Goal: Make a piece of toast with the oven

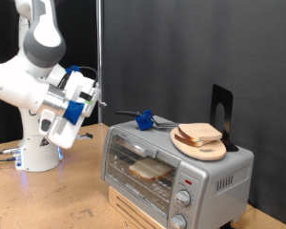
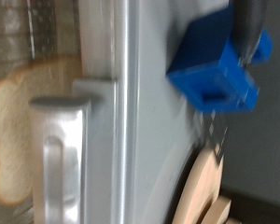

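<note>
Firstly, exterior view. Oven (image 1: 172, 167): silver, on a wooden table (image 1: 48, 202), at the view's lower right, its glass door shut. Piece of toast (image 1: 149, 170): lies inside on the rack, seen through the glass. Knobs (image 1: 184, 200): two, at the front's right end. On the oven's roof: a round wooden board (image 1: 200, 145) near the right edge carrying two more slices, stacked; a blue block (image 1: 143, 118) with a dark handle near the back edge; a black stand (image 1: 221, 113) upright behind the board. Gripper (image 1: 93, 100): up at the view's left, well apart from the oven, nothing between the fingers; whether they are spread or closed cannot be told from here. Open air lies between the gripper and the oven's left edge; bare table runs in front of the white arm base (image 1: 38, 153).

Secondly, wrist view, blurred. Shows what the first does not: the door's handle bar (image 2: 61, 159) close up, the metal edge of the oven roof (image 2: 145, 112), and the toast (image 2: 28, 121) behind the glass. Blue block (image 2: 215, 65) and the board's rim (image 2: 201, 191) appear on the roof. No fingers show in this picture.
</note>
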Controlling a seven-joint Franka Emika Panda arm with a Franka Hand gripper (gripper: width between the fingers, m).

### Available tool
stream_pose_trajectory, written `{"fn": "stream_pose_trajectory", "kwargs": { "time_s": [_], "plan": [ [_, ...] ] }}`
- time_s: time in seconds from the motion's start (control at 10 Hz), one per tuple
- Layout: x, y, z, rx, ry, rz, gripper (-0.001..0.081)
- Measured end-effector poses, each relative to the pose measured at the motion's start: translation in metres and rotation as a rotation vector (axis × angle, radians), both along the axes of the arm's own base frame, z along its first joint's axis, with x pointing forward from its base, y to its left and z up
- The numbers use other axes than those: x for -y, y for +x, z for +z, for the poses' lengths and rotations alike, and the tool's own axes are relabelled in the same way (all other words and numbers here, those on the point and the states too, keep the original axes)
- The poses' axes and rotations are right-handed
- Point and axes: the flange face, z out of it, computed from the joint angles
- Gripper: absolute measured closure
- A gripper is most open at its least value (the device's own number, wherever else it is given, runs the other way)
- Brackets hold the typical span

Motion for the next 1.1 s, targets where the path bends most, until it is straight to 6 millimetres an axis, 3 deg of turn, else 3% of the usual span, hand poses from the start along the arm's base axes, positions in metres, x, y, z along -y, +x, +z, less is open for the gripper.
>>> {"fn": "stream_pose_trajectory", "kwargs": {
  "time_s": [0.2, 0.4, 0.7, 1.1],
  "plan": [
    [0.020, 0.021, -0.004, 0.010, 0.016, 0.061, -0.0002],
    [0.031, 0.044, -0.011, 0.017, 0.041, 0.008, -0.0002],
    [0.029, 0.040, -0.005, 0.057, 0.103, 0.165, -0.0002],
    [0.048, 0.091, -0.016, 0.112, 0.088, 0.159, -0.0002]
  ]
}}
